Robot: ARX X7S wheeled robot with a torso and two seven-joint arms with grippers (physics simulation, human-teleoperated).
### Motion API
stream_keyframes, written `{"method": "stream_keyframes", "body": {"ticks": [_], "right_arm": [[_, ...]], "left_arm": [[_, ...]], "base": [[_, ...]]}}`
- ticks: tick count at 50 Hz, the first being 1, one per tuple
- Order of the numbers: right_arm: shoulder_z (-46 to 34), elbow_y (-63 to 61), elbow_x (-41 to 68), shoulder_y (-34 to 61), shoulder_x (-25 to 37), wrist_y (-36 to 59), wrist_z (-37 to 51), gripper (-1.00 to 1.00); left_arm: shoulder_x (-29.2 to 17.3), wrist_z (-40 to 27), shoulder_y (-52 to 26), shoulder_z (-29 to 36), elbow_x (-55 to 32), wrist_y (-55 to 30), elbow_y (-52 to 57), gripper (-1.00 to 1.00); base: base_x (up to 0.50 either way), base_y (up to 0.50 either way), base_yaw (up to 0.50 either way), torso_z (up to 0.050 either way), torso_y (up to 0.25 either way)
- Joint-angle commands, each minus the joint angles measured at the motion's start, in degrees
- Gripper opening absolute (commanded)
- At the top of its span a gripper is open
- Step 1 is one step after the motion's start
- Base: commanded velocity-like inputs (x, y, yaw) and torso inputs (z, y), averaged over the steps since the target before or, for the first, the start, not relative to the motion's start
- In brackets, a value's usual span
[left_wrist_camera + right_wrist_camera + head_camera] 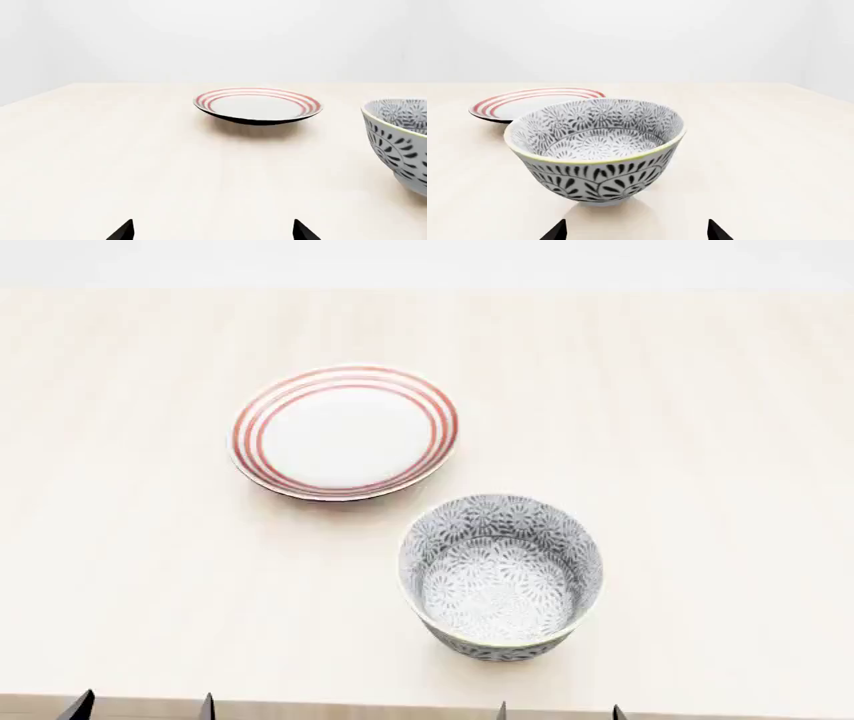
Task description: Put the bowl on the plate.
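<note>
Black fingertips are all that shows of either gripper. In the right wrist view two dark tips of the right gripper stand well apart with bare table between them, so it is open and holding nothing. The deep round ceramic bowl, grey and white with a dense floral pattern inside and out and a pale rim, stands upright on the table straight ahead of this gripper, near it but not touching. Beyond the bowl and off toward the robot's left lies the flat round white ceramic plate with three red rings around its rim; the bowl hides part of its near edge in this view.

The left gripper also shows only two black tips set wide apart, open and empty. The plate lies well ahead of it, and the bowl stands nearer, off toward the robot's right.

From the head view, the bowl and plate rest separately on the pale wooden table, close together but not touching, with the bowl nearer the robot and the plate empty.
</note>
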Motion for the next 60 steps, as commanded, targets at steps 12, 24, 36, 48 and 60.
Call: {"method": "stream_keyframes", "body": {"ticks": [12, 24, 36, 48, 60], "right_arm": [[-3.26, 0.03, 2.64, 0.11, 2.65, 0.38, 3.42, 1.00], [-2.20, -0.18, 1.65, 0.02, 1.74, 0.50, 2.41, 1.00], [-2.81, -3.76, 2.78, 0.61, 3.42, -0.10, 5.18, 1.00], [2.62, -18.65, 7.01, 1.48, 3.44, -10.99, 10.69, 1.00], [2.55, -20.52, 9.64, 1.18, 4.34, -13.72, 12.22, 1.00]], "left_arm": [[-2.68, -3.04, -0.26, 3.14, -2.74, 0.48, -0.92, 1.00], [-1.73, -1.98, 0.18, 2.59, -0.96, -0.93, 0.71, 1.00], [-3.30, -4.21, 0.39, 3.09, -3.30, -1.29, 6.62, 1.00], [-5.09, -10.96, -0.88, -3.62, -4.19, 0.82, 26.26, 1.00], [-5.63, -14.14, -1.06, -5.49, -4.54, 2.35, 28.91, 1.00]], "base": [[0.00, 0.00, 0.00, 0.000, 0.000], [0.00, 0.00, 0.00, 0.000, 0.000], [0.00, 0.00, 0.00, 0.000, 0.000], [0.00, 0.00, 0.00, 0.000, 0.000], [0.41, 0.00, 0.00, 0.000, 0.000]]}}
